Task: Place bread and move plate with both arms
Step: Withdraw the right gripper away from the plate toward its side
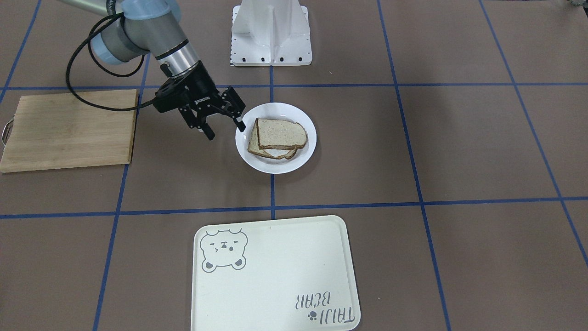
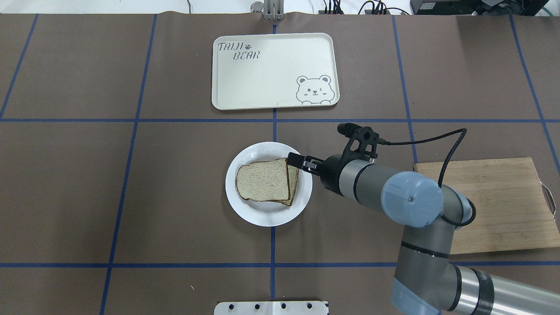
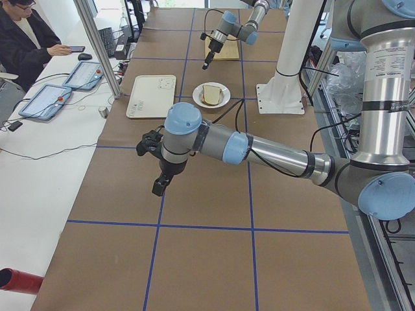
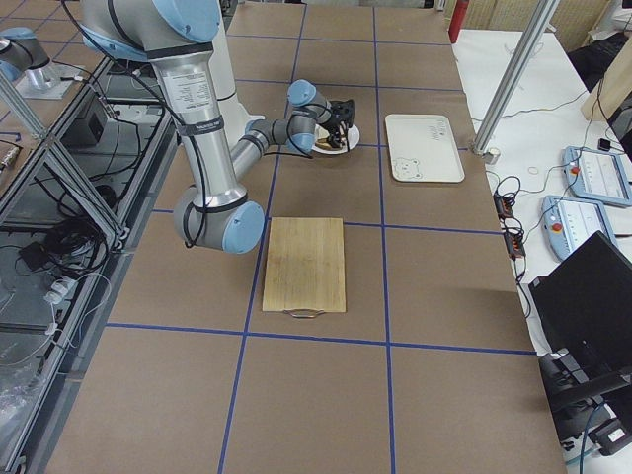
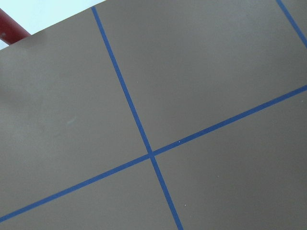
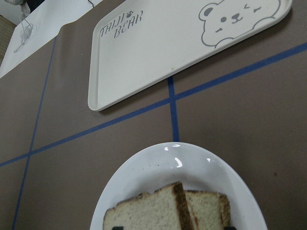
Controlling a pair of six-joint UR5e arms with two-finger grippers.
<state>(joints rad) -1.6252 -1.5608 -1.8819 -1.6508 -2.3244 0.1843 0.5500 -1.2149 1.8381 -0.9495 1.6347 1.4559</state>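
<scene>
The bread (image 1: 281,133) (image 2: 262,180) (image 6: 144,208) lies on the round white plate (image 1: 275,169) (image 2: 262,218) (image 6: 158,158), on top of a second slice (image 2: 294,179) that sticks out beneath it. My right gripper (image 1: 225,128) (image 2: 299,162) is open and empty. It hovers at the plate's rim on the cutting-board side, its fingers pointing at the bread. My left gripper (image 3: 158,186) hangs over bare table far from the plate. It shows only in the exterior left view, so I cannot tell whether it is open or shut. The left wrist view holds mostly table paper and blue tape.
A cream bear tray (image 1: 275,276) (image 2: 262,74) (image 6: 168,48) lies beyond the plate, away from the robot. A wooden cutting board (image 1: 69,128) (image 2: 494,197) (image 4: 304,262) lies on my right side. The white robot base (image 1: 271,32) stands behind the plate.
</scene>
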